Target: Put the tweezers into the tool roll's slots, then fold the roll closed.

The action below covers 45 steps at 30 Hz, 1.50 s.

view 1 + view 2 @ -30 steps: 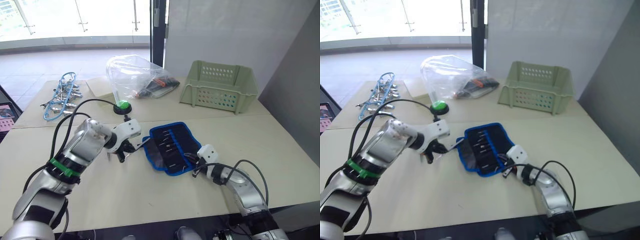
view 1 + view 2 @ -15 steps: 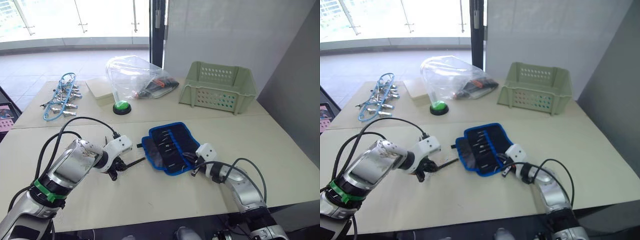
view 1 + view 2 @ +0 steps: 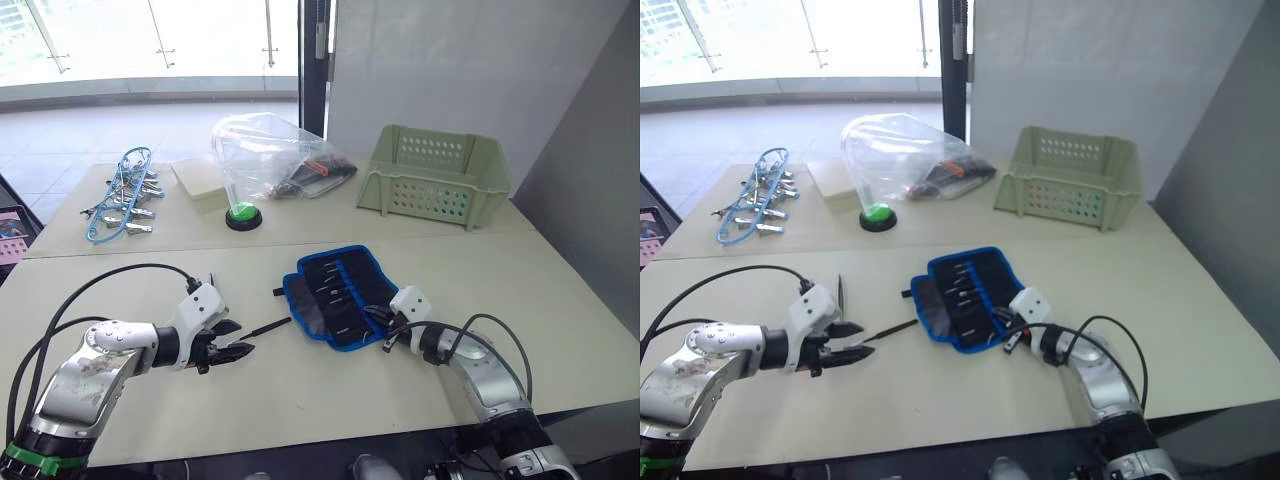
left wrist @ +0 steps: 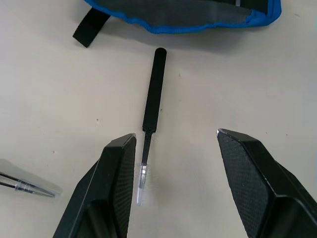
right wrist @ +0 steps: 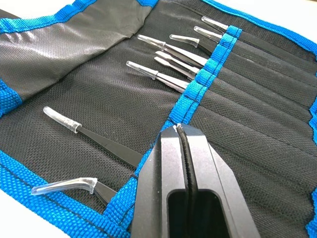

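Lying loose on the table (image 3: 330, 390) beside the tool roll (image 3: 340, 295) — one tweezer (image 4: 153, 94), between the wide-spread left gripper (image 4: 178, 178) fingers, now drawn back (right gripper (image 5: 184, 188) clenched over the roll's pockets).

My left gripper (image 3: 232, 338) has pulled back from the roll (image 3: 340, 293), moving left and nearer across the table (image 3: 300, 400). A second ago it was up against the roll's left edge; now it sits well apart from it, fingers spread wide. One tweezer (image 4: 153, 94) it had at the roll now lies loose on the table between gripper and roll, its capped tip just beside the left finger (image 4: 119, 163).
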Available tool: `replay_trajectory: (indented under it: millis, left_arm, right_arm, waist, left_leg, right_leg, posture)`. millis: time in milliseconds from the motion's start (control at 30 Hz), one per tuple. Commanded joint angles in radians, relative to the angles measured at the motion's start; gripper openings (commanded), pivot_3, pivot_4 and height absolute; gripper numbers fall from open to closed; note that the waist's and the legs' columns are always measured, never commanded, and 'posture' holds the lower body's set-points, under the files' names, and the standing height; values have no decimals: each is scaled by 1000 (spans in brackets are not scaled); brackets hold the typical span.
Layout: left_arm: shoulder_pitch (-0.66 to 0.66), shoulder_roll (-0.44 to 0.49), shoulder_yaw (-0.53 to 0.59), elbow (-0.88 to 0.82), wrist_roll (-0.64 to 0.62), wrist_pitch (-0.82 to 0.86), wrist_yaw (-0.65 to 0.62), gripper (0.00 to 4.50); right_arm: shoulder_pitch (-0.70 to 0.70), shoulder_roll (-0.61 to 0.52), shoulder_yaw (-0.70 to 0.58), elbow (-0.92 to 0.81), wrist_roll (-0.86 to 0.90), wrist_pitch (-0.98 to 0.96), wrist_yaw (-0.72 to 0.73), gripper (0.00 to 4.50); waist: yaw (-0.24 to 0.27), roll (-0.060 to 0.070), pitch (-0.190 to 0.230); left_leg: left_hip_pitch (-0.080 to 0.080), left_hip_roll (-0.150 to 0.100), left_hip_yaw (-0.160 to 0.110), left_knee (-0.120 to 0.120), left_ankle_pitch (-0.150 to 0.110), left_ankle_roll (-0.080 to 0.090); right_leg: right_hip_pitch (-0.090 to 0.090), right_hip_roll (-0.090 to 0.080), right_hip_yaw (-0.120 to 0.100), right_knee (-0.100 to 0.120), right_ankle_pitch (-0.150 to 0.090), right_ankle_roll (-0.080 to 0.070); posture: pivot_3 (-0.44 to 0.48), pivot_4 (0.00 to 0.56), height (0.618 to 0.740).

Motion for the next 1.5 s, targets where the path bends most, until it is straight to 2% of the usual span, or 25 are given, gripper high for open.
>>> replay_trajectory:
  millis: [33, 267, 567, 667, 867, 1133, 1267, 1367, 1433, 1500]
  left_arm:
    - [1, 11, 0, 95, 59, -193, 8, 2765]
    - [-33, -52, -27, 220, 7, -291, -50, 2765]
    - [-78, -43, -104, 358, 83, -422, -93, 2765]
    - [-84, -57, -111, 367, 74, -435, -99, 1958]
    - [-86, -71, -126, 372, 66, -439, -117, 21]
    - [-76, -38, -55, 356, 25, -407, -109, 21]
    - [-79, 10, 49, 278, -66, -309, -98, 21]
    - [-94, 37, 84, 224, -112, -242, -92, 21]
    - [-167, 63, 82, 152, -167, -141, -96, 21]
    - [-252, 86, 35, 98, -180, -60, -107, 21]
  right_arm:
    - [40, 18, 94, 79, -52, 42, 34, 0]
    - [45, 15, 89, 74, -54, 43, 33, 0]
    - [39, 16, 87, 75, -54, 45, 31, 0]
    - [42, 16, 88, 70, -54, 49, 31, 0]
    - [41, 16, 90, 68, -57, 49, 30, 0]
    - [38, 19, 91, 69, -60, 48, 30, 0]
    - [38, 19, 87, 71, -61, 47, 34, 0]
    - [38, 18, 86, 72, -63, 46, 36, 0]
    - [36, 18, 88, 78, -66, 41, 39, 0]
    - [35, 20, 90, 83, -68, 39, 40, 0]
  waist:
    - [0, 0, 0]
    - [-3, 0, 0]
    - [-2, 0, 0]
    - [-2, 0, 0]
    - [-2, 0, 0]
    - [-5, 0, 0]
    - [-6, 0, 1]
    - [-2, 0, 2]
    - [-1, -1, 2]
    - [1, -4, 3]
  left_leg:
    - [0, 0, 0, 0, 0, 0]
    - [0, 0, 0, 0, 0, 0]
    - [1, 0, 0, 0, 0, 0]
    - [1, 0, 0, 0, 0, 0]
    - [1, 0, 0, 0, 0, 0]
    - [1, 1, 0, 0, 0, 0]
    - [1, 2, 0, 0, 0, 1]
    - [0, 3, 0, 0, 0, 1]
    - [1, 3, 0, 0, 0, 1]
    - [0, 3, 0, 0, 0, 0]
  right_leg:
    - [0, 1, 0, 0, 0, 0]
    - [0, 1, 0, 0, 0, -1]
    - [0, 2, 0, 1, 0, 0]
    - [0, 2, 0, 1, 0, 0]
    - [0, 2, 0, 1, 0, 0]
    - [0, 2, 0, 1, 0, 0]
    - [-1, 3, 0, 1, 0, 0]
    - [-1, 4, 0, 1, 0, 0]
    - [-1, 3, 0, 0, 0, 0]
    - [-1, 3, -1, 0, -1, 0]
  posture:
    - [0, 150, 740]
    - [0, 150, 740]
    - [0, 150, 740]
    - [0, 150, 740]
    - [0, 150, 740]
    - [0, 150, 740]
    - [0, 150, 740]
    - [0, 150, 740]
    - [0, 150, 740]
    - [0, 150, 740]
